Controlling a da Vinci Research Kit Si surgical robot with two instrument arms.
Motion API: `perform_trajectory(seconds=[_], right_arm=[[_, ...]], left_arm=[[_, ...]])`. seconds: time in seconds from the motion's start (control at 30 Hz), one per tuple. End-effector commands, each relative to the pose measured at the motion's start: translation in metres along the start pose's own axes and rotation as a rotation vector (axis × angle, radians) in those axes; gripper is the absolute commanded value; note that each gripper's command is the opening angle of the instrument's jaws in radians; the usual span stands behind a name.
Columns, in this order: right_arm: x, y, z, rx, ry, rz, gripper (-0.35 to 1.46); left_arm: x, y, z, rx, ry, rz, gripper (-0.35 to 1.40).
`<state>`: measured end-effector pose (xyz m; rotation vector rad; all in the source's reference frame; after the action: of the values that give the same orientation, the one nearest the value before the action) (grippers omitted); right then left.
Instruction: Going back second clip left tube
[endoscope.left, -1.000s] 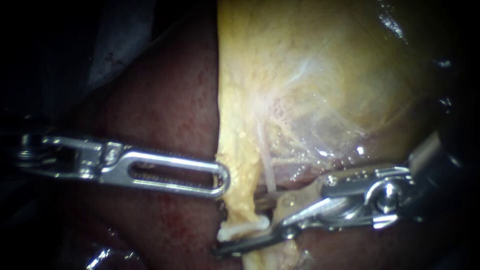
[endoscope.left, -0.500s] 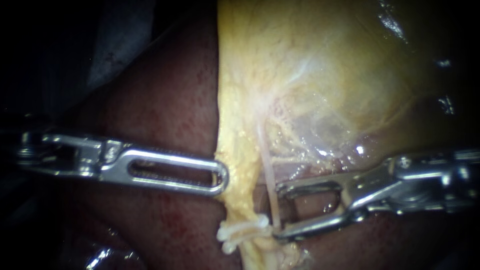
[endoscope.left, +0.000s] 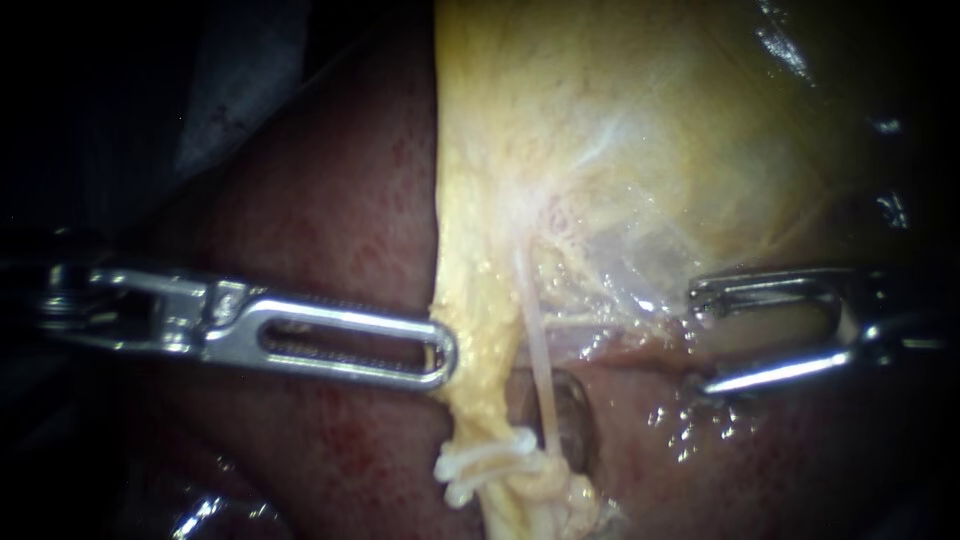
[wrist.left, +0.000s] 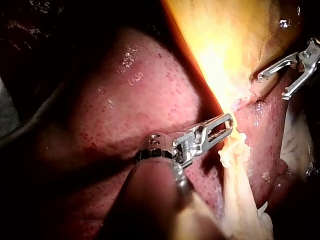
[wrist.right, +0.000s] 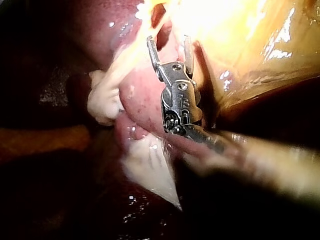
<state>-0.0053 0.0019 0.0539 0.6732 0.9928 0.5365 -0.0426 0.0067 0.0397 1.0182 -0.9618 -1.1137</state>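
The right instrument (endoscope.left: 706, 338) runs off the endoscope view's edge into dark; its shaft blurs close to its camera (likewise the shaft of the left instrument (wrist.left: 227, 121)).

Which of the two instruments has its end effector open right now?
The right instrument: a clear gap between its jaws, nothing gripped. The left instrument is closed on the yellow tissue.

Liver (endoscope.left: 330, 200) dark red with fine darker stippling, gallbladder (endoscope.left: 620, 130) mottled yellow, whitish streaks fanning across it, tube (endoscope.left: 535, 340) pale cream, clips (endoscope.left: 485, 460) white, left instrument (endoscope.left: 445, 352) and right instrument (endoscope.left: 700, 340) bright silver, white glare spots on liver
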Motion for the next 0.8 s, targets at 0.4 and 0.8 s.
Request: perform_trajectory(seconds=[0.4,0.8], right_arm=[[0.0,-0.0002,0.0,0.002,0.002,0.001,0.55],[-0.0001,-0.0003,0.0,0.002,0.002,0.001,0.55]], left_arm=[[-0.0003,0.0034,0.0036,-0.01,0.011,0.012,-0.35],[0.0005,0.0051,0.0065,-0.014,0.02,0.024,-0.35]])
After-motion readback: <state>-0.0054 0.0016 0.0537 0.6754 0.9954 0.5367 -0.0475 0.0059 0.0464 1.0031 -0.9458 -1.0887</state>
